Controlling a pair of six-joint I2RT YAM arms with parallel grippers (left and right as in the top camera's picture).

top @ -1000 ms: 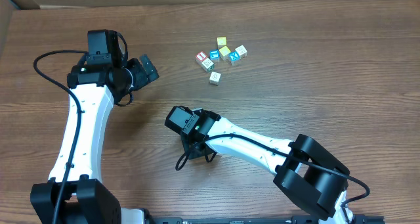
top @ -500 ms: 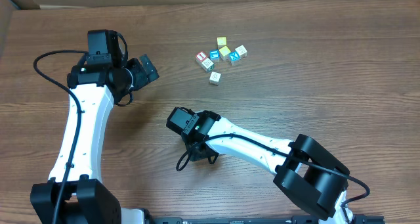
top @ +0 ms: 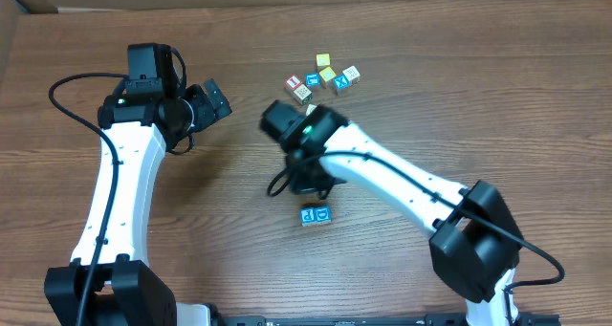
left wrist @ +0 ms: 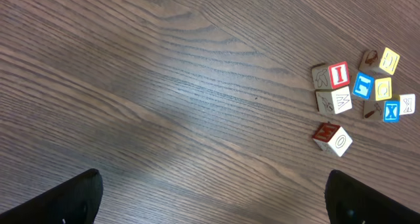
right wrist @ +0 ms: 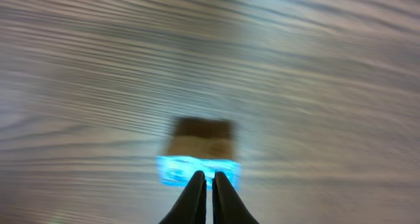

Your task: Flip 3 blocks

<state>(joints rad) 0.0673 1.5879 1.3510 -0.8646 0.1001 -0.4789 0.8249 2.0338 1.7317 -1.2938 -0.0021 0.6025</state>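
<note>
Two blocks with blue faces lie on the table (top: 478, 125), near the front middle. In the blurred right wrist view the same blocks sit just beyond my right gripper (right wrist: 206, 179), whose fingers are shut with nothing between them. In the overhead view, the right gripper (top: 306, 181) hangs just behind those blocks. The red-lettered "O" block (left wrist: 333, 138) stands a little apart from the cluster of blocks (left wrist: 361, 86). My left gripper (left wrist: 216, 207) is wide open and empty, far left of the cluster; it also shows from overhead (top: 208, 101).
The cluster (top: 323, 77) holds a red "I" cube (left wrist: 338, 73), an "M" cube (left wrist: 335, 100), a blue "X" cube (left wrist: 392, 110) and yellow cubes (left wrist: 389, 60). My right arm (top: 402, 183) crosses the table's middle.
My right arm has swung back from the front of the table toward the cluster. The blue-faced blocks, hidden under the gripper before, now lie uncovered on the table.
</note>
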